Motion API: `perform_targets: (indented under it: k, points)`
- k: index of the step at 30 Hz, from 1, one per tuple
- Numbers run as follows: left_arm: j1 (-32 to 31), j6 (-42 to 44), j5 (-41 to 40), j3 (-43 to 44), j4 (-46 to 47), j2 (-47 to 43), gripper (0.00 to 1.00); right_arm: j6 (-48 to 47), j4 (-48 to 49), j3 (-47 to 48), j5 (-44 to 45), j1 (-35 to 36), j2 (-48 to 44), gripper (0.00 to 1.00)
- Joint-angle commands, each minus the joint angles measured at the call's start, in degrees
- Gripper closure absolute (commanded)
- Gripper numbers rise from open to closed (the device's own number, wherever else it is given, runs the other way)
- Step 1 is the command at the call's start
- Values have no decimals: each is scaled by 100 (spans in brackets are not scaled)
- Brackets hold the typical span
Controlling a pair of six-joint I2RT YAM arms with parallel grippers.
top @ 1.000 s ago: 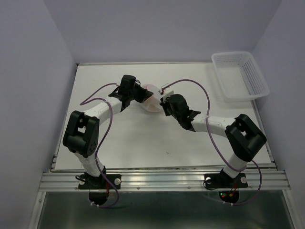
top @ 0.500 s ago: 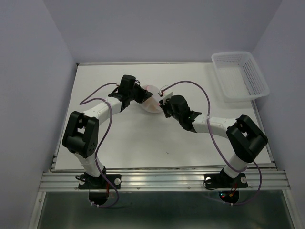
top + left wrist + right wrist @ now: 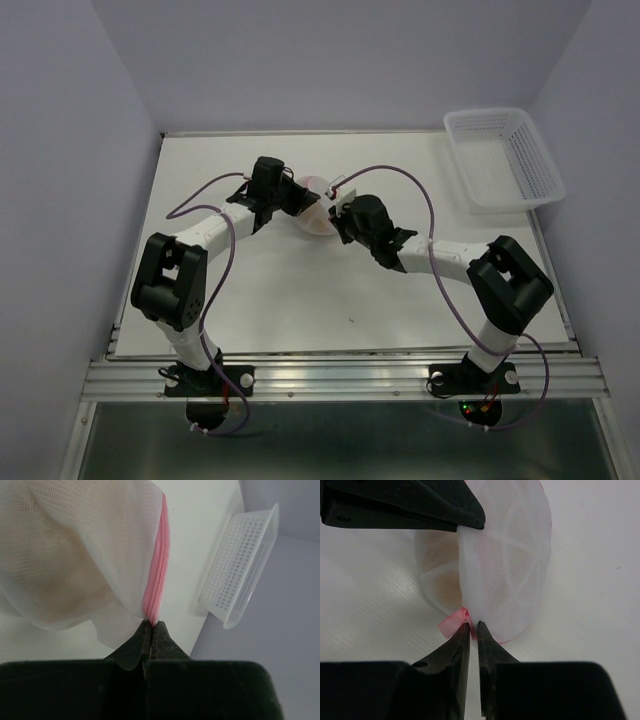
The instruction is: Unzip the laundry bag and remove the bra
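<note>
Laundry bag point(image 3: 318, 190): white mesh dome with a pink zipper rim, toward 12 o'clock from the middle of the white surface point(image 3: 300, 290), between the two arms' tips.
Bra point(image 3: 55, 580): a tan, cupped shape showing through the mesh, inside the bag.
Zipper: in the left wrist view the pink strip looks shut along the stretch that shows.
Left fingers point(image 3: 151, 630): pressed together, pinching the bag at the end of the pink rim, on the bag's 9 o'clock side in the top view.
Right fingers point(image 3: 468, 632): nearly together with a thin slit between them, tips at a small pink tab on the rim, at the bag's 4 o'clock side from above. Whether they grip the tab I cannot tell.
Basket point(image 3: 520, 150): white plastic, rectangular, in the surface's 2 o'clock corner, well apart from the bag.
</note>
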Motion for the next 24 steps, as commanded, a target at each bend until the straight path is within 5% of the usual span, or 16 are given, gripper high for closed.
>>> perform_targets:
  k: [1,21,24]
  points:
    - [-73,113,-6,77,8,-191,100,-24,77,345,42,30,42,87]
    - [-64,69,-507,174,-265,-235,100,468,-1232,372,1274,30,-529,92]
    - [-64,61,-603,165,-300,-296,100,652,-1294,284,1484,30,-486,86]
